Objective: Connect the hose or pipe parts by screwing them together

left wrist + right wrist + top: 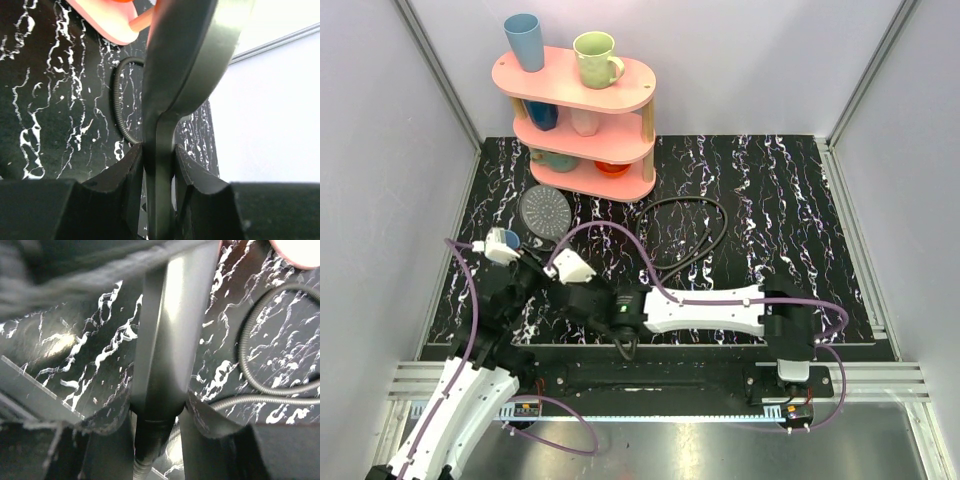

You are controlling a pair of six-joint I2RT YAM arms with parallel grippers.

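Count: one shower head (545, 212), one hose (705, 225), two arms, one shelf (560, 80) of three tiers, seven cups. Shower head: round grey perforated face turned up, dark smooth handle running toward the arms; it is at the left of the black white-veined tabletop (770, 200), just in front of the shelf's lowest tier. Hose: thin, ribbed, flexible, black from above and glinting grey in the right wrist view; it lies in a loose loop mid-table, right of the head. Left gripper (159, 155): fingers pressed onto the narrow neck of the handle, one on each side, with the head seen edge-on above them. Right gripper (159, 410): fingers lie against both sides of the handle's lower end, pinching it just above a darker collar. A ribbed stub shows below that collar; cannot tell if it is threaded on. Shelf: pink, oval boards on wooden posts. Top tier has a blue tumbler (524, 40) and a green mug (595, 58); the lower tiers hold two cups each, partly hidden. Purple cables (620, 235) arc over both arms, and the right forearm crosses the front of the table.
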